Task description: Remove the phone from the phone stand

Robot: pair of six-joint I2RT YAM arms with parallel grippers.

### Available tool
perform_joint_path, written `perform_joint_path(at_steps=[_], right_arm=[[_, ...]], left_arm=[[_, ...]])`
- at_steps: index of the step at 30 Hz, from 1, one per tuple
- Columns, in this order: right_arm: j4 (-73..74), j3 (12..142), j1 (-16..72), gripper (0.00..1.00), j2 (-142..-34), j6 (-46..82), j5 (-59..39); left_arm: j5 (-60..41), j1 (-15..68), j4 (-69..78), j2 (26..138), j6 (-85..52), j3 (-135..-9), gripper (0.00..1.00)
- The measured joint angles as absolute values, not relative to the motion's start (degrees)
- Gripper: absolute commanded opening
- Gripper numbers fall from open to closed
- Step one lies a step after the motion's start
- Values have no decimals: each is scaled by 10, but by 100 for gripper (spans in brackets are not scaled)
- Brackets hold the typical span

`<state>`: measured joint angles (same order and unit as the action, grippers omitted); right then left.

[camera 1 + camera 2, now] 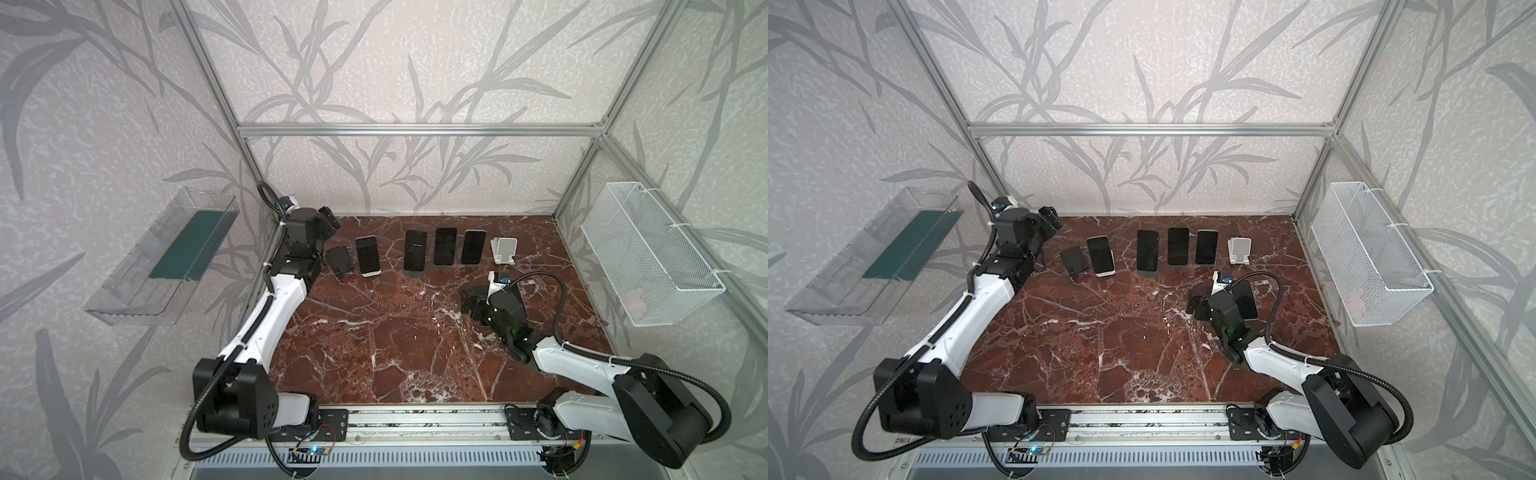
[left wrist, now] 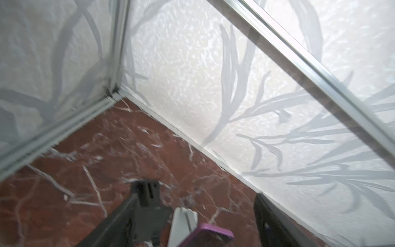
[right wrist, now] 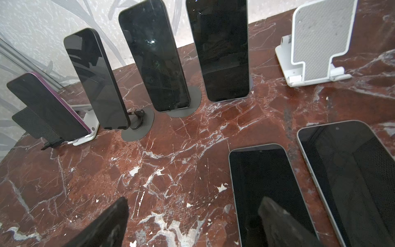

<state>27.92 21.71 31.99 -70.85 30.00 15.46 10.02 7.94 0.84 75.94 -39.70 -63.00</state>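
Right end effector [image 3: 194, 201]: jaws spread wide, nothing held. 1 finger [image 3: 275, 220] hung over the nearer flat phone [image 3: 267, 171]; contact could not be resolved. The second flat phone [image 3: 352, 171] lay just beside it on the bench [image 3: 171, 160].

Left end effector [image 2: 203, 192]: at the rear-left corner, jaws apart and empty as far as the blurred wrist view showed. The top edge of the purple-edged phone [image 2: 210, 232] sat close under the wrist.

Progress (judged): 2 phones were off, matching 2 bare stands, the black stand [image 3: 32, 126] and the white stand [image 3: 320, 42]. 4 phones stood in stands along the rear: the purple-edged phone, then dark phone A [image 3: 96, 81], dark phone B [image 3: 152, 57] and dark phone C [image 3: 222, 49]. If all must come off, roughly 1/3 was done. The purple-edged phone looked the likeliest next pick.

Room: the row stood near the rear wall [image 1: 415, 178], its phones close together, so sideways clearance was tight. The left end effector was hemmed in by the frame post [image 1: 255, 166]. The middle and front of the bench were open.
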Motion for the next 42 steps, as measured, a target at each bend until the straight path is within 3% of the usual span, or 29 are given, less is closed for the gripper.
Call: perform_joint_path(at_steps=[8, 15, 18, 20, 27, 34, 42], right_arm=[[223, 250, 321, 99, -726, 287, 194], [167, 272, 340, 99, -672, 287, 228], [235, 238, 337, 83, -604, 269, 213], [239, 234, 331, 81, -572, 263, 194], [119, 384, 327, 84, -569, 240, 171], [21, 425, 327, 84, -569, 245, 142], [-56, 497, 307, 93, -603, 239, 140]], left_arm=[[34, 200, 22, 772, -401, -598, 84], [-38, 206, 19, 758, -417, -589, 85], [-57, 216, 26, 734, -433, -564, 85], [-60, 231, 30, 717, -438, -545, 85], [-93, 258, 28, 728, -448, -548, 84], [-91, 258, 30, 727, -451, -548, 84], [-86, 258, 30, 725, -452, -547, 84]])
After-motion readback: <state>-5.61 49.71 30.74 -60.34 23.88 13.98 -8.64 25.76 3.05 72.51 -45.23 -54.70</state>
